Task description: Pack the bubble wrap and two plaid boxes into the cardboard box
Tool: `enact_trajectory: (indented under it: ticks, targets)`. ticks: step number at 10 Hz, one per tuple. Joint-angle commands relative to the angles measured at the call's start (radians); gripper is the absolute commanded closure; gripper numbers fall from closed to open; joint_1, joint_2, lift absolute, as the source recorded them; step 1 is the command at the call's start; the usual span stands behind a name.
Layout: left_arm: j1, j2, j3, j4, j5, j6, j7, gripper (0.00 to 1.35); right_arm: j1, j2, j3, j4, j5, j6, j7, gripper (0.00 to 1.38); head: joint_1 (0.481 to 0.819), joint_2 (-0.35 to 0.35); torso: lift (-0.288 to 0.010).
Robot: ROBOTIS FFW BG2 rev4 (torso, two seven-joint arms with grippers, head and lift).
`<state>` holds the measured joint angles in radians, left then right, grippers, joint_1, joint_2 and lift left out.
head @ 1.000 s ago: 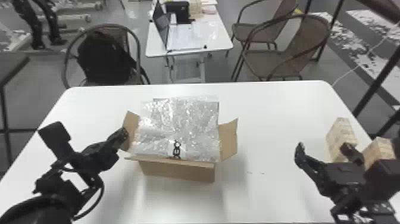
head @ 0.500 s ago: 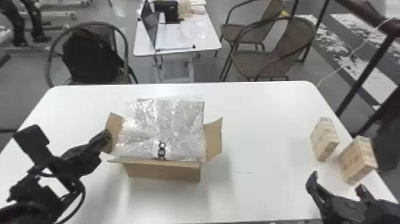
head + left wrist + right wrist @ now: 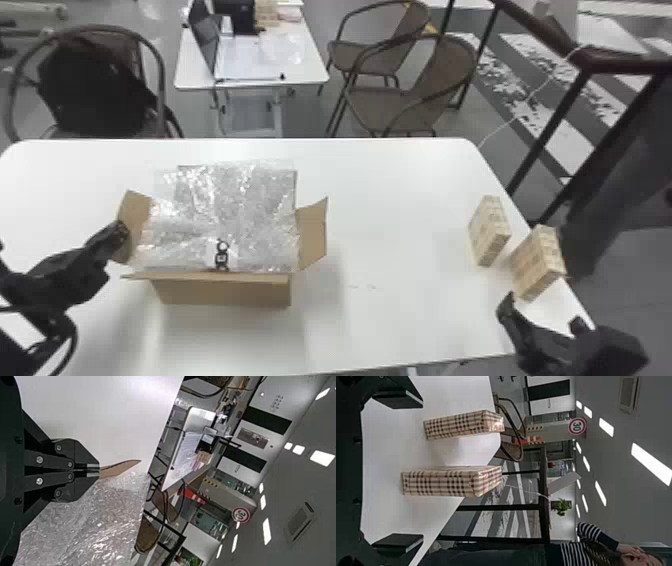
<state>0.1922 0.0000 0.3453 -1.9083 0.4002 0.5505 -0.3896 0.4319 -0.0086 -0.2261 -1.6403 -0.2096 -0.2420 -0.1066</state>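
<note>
My left gripper (image 3: 122, 232) is at the left flap of the cardboard box (image 3: 222, 292). In the left wrist view that gripper (image 3: 100, 470) is shut on the brown flap (image 3: 119, 468). Crinkled bubble wrap (image 3: 235, 215) covers the box's opening; it also shows beside the left fingers as a shiny sheet (image 3: 91, 522). Two plaid boxes (image 3: 490, 230) (image 3: 537, 262) stand upright and apart at the table's right edge. My right gripper (image 3: 542, 312) is open on their near side, touching neither. The right wrist view has its spread fingers (image 3: 421, 471) facing both plaid boxes (image 3: 464, 425) (image 3: 451, 482).
The white table (image 3: 400, 210) has bare surface between the cardboard box and the plaid boxes. Chairs (image 3: 410, 85) and a second table (image 3: 250, 60) stand beyond its far edge. A dark railing (image 3: 550, 145) runs past the right side.
The head view has turned to the right. My right gripper has moved right and towards the table's near edge, now in front of the plaid boxes. The left one stays at the flap.
</note>
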Motion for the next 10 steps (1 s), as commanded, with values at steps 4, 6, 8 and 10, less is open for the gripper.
enact_trajectory:
  ticks: [4,6,8,10]
  targets:
    - [0.006,-0.003,0.004,0.0,0.003,-0.009,-0.003,1.22,-0.127,-0.065,-0.007,0.132,-0.056,0.015,0.053,0.11,0.695,-0.132,-0.108]
    - [0.007,-0.003,0.006,0.0,0.003,-0.012,-0.003,1.22,-0.163,-0.086,-0.013,0.149,-0.043,0.036,0.058,0.11,0.695,-0.14,-0.108]
    - [0.007,-0.003,0.007,0.0,0.003,-0.012,-0.005,1.22,-0.202,-0.099,-0.033,0.174,-0.027,0.063,0.073,0.11,0.695,-0.146,-0.108]
    - [0.009,-0.003,0.007,0.0,0.003,-0.015,-0.006,1.22,-0.237,-0.1,-0.05,0.206,-0.007,0.075,0.111,0.18,0.695,-0.153,-0.108]
